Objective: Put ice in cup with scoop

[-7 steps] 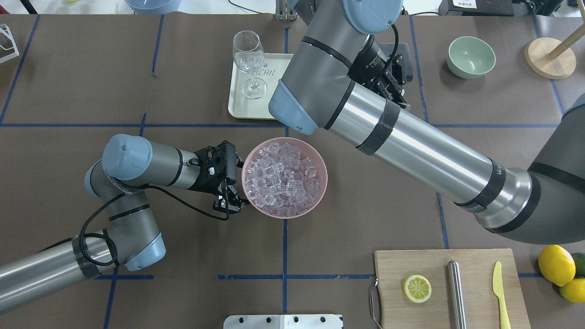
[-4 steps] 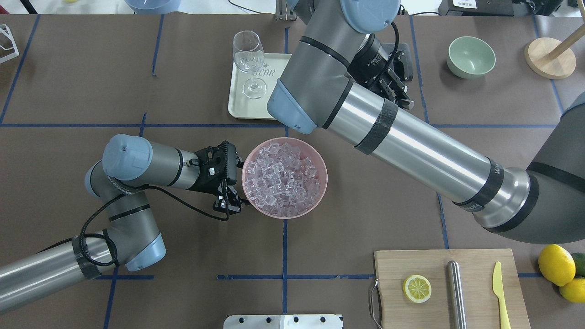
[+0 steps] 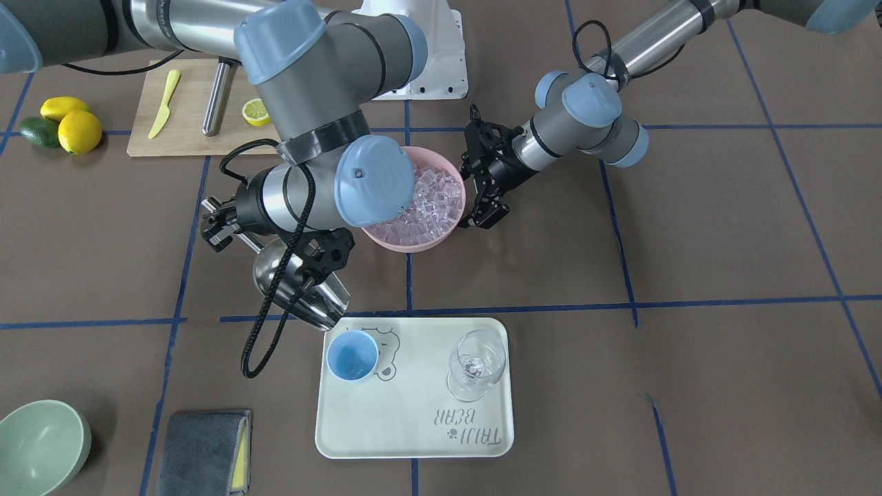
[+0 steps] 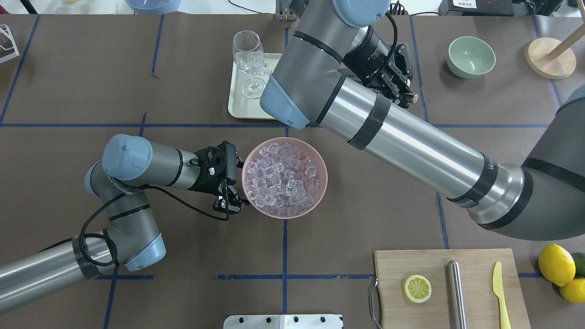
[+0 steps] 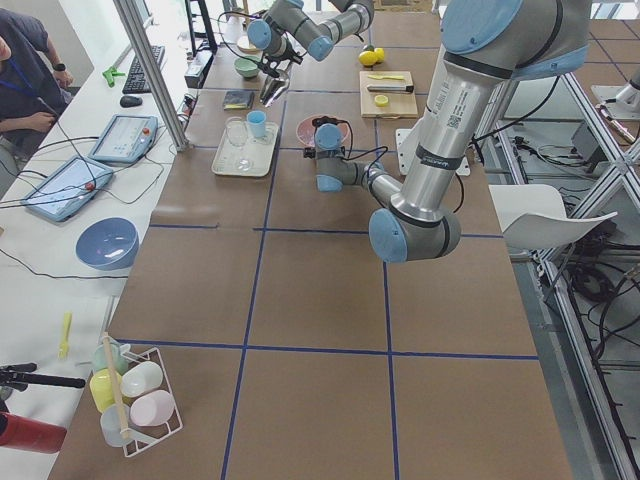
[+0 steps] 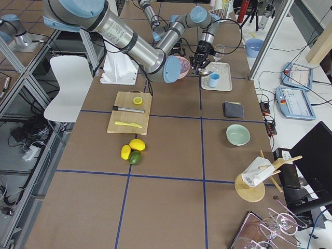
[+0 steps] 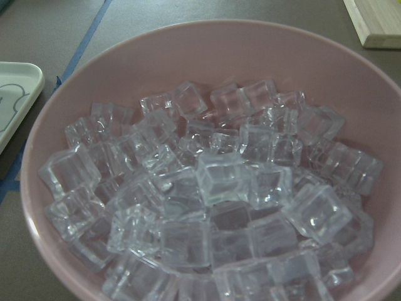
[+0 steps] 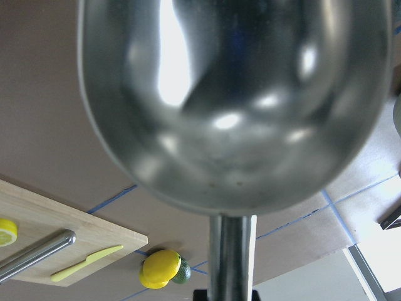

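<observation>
Right arm's elbow has slid slightly toward the tray [image 3: 413, 434] in the overhead view and its wrist has turned; left arm, pink bowl [image 4: 326, 174] and ice [image 4: 283, 178] are unchanged. Right hand [image 3: 213, 231] is clamped on the scoop [image 3: 303, 293] handle, trough tilted, mouth low, just beside the cup [image 3: 351, 355], not over it yet. Cup sits at a tray corner, apart from the glass [image 3: 475, 365]; no cubes show in it. Whether the scoop carries ice, cannot tell. Likely step: pouring. Centre the mouth above the cup first, then tip slowly so cubes don't bounce onto the tabletop [image 3: 689, 227]; stay off the glass. Left hand [image 4: 230, 203] sits against the bowl's outer rim, fingers wide open, not pinching it.
</observation>
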`<state>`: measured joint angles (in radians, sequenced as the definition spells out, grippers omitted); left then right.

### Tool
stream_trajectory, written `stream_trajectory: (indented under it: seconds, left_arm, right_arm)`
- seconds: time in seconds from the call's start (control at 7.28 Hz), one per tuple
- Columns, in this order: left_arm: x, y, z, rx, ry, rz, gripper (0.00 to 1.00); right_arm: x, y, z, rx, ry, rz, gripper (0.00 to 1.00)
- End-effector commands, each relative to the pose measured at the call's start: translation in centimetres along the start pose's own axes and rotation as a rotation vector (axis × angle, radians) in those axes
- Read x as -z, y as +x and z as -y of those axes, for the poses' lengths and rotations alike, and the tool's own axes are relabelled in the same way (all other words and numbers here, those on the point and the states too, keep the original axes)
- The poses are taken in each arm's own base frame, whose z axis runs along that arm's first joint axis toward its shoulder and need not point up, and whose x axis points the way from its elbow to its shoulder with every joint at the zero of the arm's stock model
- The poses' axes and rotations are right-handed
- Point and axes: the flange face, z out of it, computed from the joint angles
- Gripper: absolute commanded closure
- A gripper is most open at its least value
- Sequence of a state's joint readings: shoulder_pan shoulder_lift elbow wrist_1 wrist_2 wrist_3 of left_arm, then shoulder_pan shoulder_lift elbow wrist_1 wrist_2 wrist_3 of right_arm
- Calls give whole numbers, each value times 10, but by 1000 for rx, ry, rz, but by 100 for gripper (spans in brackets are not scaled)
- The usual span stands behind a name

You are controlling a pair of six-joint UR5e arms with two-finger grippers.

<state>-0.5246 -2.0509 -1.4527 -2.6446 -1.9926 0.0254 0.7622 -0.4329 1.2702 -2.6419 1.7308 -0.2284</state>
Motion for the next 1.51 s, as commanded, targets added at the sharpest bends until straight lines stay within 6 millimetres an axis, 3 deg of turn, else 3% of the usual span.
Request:
stream_trajectory:
  seconds: [0.0, 0.27, 0.41, 0.82, 1.1, 1.24, 1.37]
  left_arm:
    - [0, 0, 0, -1, 0, 0, 0]
    - [0, 0, -1, 0, -1, 0, 0]
    - [0, 0, -2, 1, -3, 0, 0]
    - [1, -1, -3, 1, -3, 1, 0]
    - [1, 0, -3, 2, -3, 1, 0]
    - [1, 1, -3, 2, -1, 0, 0]
    - [2, 1, -1, 2, 1, 0, 0]
  right_arm:
    - [3, 0, -1, 3, 8, 3, 100]
    - [9, 2, -12, -3, 59, 28, 100]
    - [4, 12, -28, -20, 98, 56, 100]
    - [-34, 43, -91, -87, 268, 145, 100]
    - [-71, 42, -147, -328, 370, 221, 100]
    - [-96, 35, -171, -534, 372, 281, 100]
    - [-103, 32, -176, -621, 389, 334, 100]
